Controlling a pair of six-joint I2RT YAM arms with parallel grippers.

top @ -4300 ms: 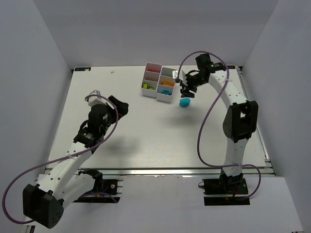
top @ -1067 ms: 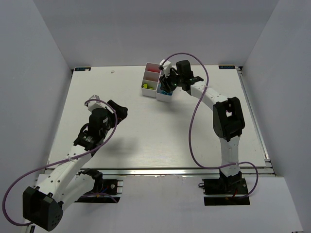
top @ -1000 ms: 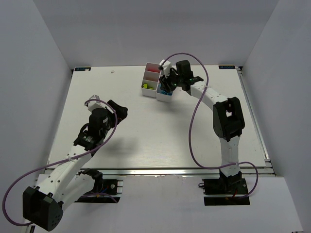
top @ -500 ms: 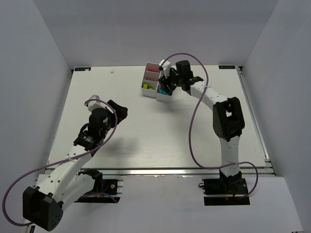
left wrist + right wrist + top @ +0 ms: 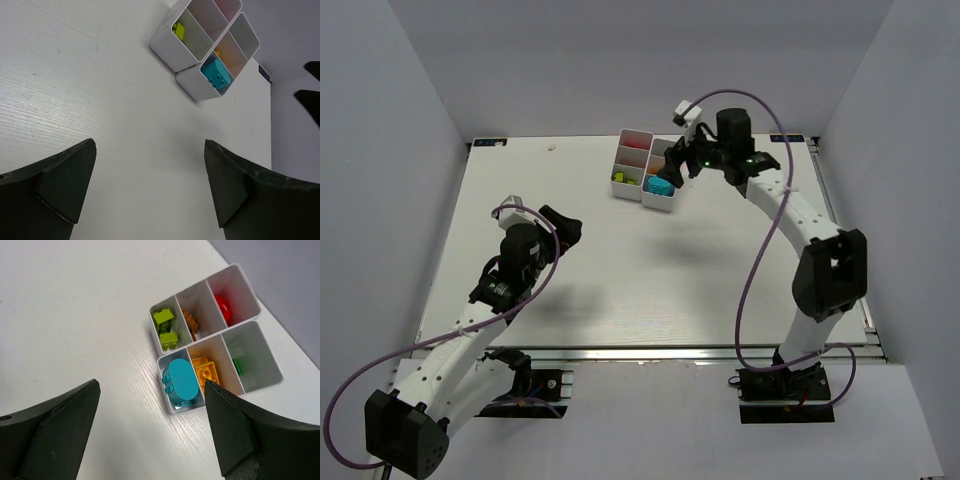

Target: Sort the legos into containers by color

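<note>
Cyan brick sits in the nearest compartment of the bins, beside an orange brick; right gripper hangs above, fingers wide apart, empty. Left gripper gapes too, over the table.

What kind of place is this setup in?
Probably a robotics lab test cell: a left arm and a right arm bolted to a white table, plain grey walls boxing it in, and small containers holding legos.

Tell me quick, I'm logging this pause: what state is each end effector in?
Left end effector: open, holding nothing.
Right end effector: open, holding nothing.
</note>
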